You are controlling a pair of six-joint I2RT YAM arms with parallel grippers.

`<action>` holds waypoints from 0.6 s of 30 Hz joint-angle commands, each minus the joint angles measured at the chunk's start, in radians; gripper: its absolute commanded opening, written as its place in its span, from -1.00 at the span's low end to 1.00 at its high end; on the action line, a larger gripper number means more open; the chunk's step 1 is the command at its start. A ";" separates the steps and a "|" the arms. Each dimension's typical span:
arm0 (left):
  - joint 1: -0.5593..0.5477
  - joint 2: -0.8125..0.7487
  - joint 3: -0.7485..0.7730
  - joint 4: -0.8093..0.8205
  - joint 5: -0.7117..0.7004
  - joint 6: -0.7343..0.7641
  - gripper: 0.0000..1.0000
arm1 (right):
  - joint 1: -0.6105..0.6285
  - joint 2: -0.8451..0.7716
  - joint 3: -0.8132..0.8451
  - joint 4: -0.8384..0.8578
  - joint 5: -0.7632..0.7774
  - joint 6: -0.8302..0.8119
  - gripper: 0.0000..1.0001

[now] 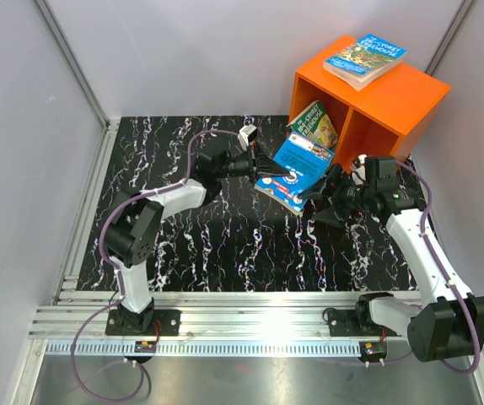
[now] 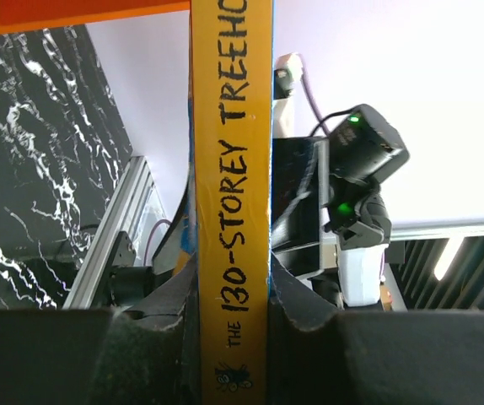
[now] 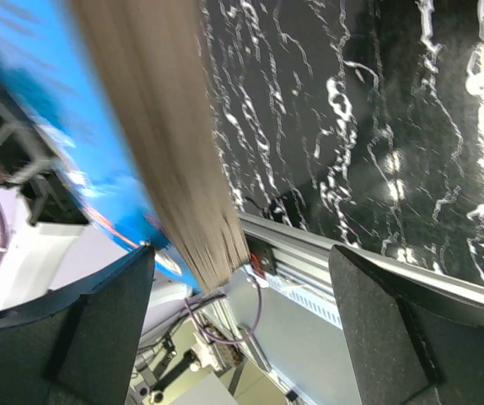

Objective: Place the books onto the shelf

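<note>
A blue book (image 1: pixel 297 173) with a yellow spine (image 2: pixel 232 169) hangs tilted in front of the orange shelf (image 1: pixel 411 105), well above the table. My left gripper (image 1: pixel 263 167) (image 2: pixel 233 295) is shut on it at the spine. My right gripper (image 1: pixel 322 202) (image 3: pixel 242 278) stands open at the book's other side; the page edge (image 3: pixel 166 126) lies between its fingers, close to the left finger (image 3: pixel 99 329). A green book (image 1: pixel 314 125) leans in the shelf's left compartment. Another book (image 1: pixel 364 59) lies flat on top of the shelf.
The shelf's right compartment (image 1: pixel 373 139) shows nothing inside. The black marbled table top (image 1: pixel 225 245) spreads in front of the arms. Grey walls close the sides and back. An aluminium rail (image 1: pixel 250 308) runs along the near edge.
</note>
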 commanded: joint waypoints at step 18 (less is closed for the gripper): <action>0.001 -0.116 -0.042 0.209 0.005 -0.146 -1.00 | 0.007 0.026 0.175 0.201 -0.036 0.106 0.74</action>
